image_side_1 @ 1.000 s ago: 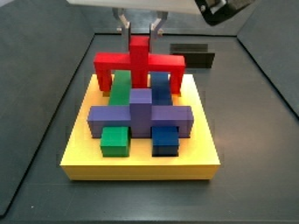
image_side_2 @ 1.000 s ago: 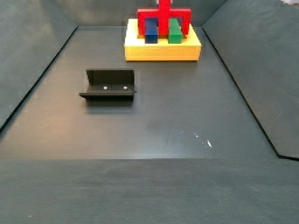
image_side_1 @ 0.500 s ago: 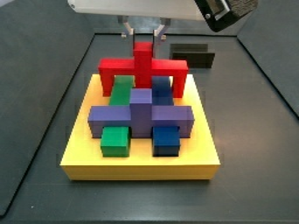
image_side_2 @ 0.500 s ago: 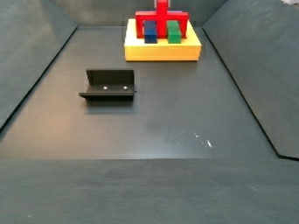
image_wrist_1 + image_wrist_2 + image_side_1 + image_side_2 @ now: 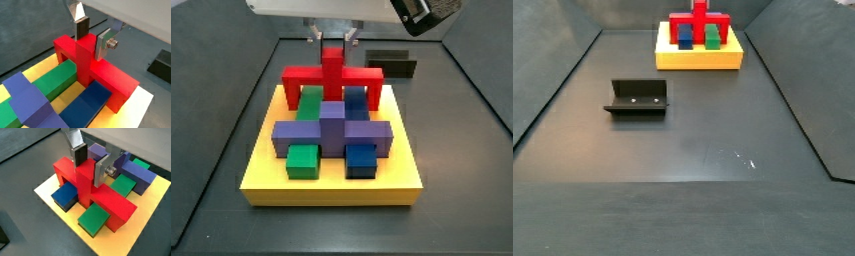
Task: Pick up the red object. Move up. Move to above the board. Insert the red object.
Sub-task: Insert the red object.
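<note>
The red object (image 5: pixel 333 75) stands on the yellow board (image 5: pixel 331 190), its legs straddling a green block (image 5: pixel 47 82) and a blue block (image 5: pixel 87 102) at the board's back. My gripper (image 5: pixel 334 42) is straight above it, and the fingers (image 5: pixel 101 45) close on the top of the central stem in both wrist views. The gripper (image 5: pixel 89 172) holds only the stem's upper end. In a side view the red object (image 5: pixel 699 22) and board (image 5: pixel 700 60) sit far back.
A purple cross block (image 5: pixel 333 130) sits mid-board, with a short green block (image 5: pixel 301 160) and a blue one (image 5: pixel 361 160) in front. The fixture (image 5: pixel 637 97) stands on the dark floor apart from the board. Tray walls slope up on both sides.
The gripper and red object came down a little onto the board between a second ago and half a second ago. Since then they have shifted slightly sideways.
</note>
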